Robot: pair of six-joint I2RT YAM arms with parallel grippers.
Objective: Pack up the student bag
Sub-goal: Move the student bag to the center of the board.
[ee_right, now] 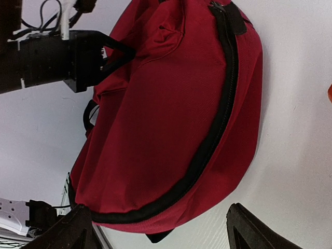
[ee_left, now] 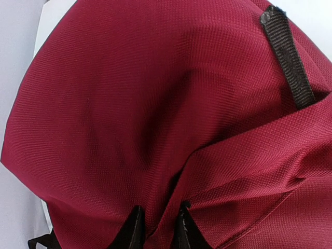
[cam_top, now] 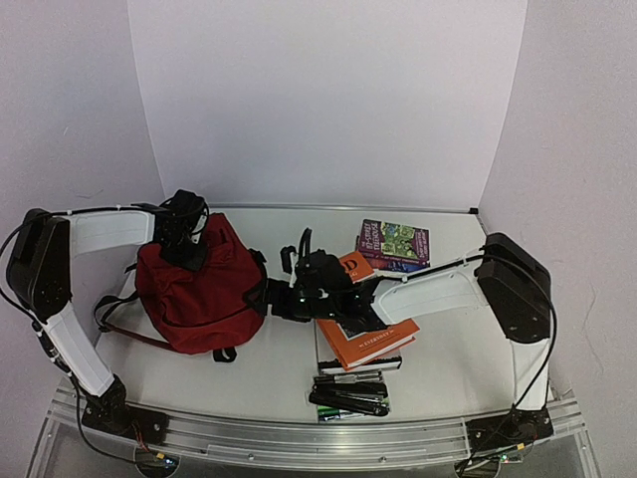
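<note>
Here's the soft dark-red fabric student bag (cam_top: 199,289), slumped on the left half of the pale grey bench (cam_top: 269,373). The left end effector (ee_left: 158,226) is clenched on a raised fold of its cloth at the far, upper end, a pinch that looks meant to anchor the bag and hold the fabric up so it doesn't slide. The right end effector (ee_right: 155,215) hangs released, fingers spread wide, just beside the bag's right flank and facing the long black zipper (ee_right: 220,104) that curves round it. I'd judge it's lining up on that zipper, because it looks closed along its length and nothing goes in until it's opened; the puller itself I can't pick out. Around them, an orange-covered book (cam_top: 363,337) tops a stack partly under the right arm. A book with a purple-and-green cover (cam_top: 393,244) lies just behind it, toward the back of the bench. A cluster of slim black objects (cam_top: 348,396) rests at the near edge, too small to identify. Black straps (cam_top: 114,314) trail off the bag's left side, a possible snag.
</note>
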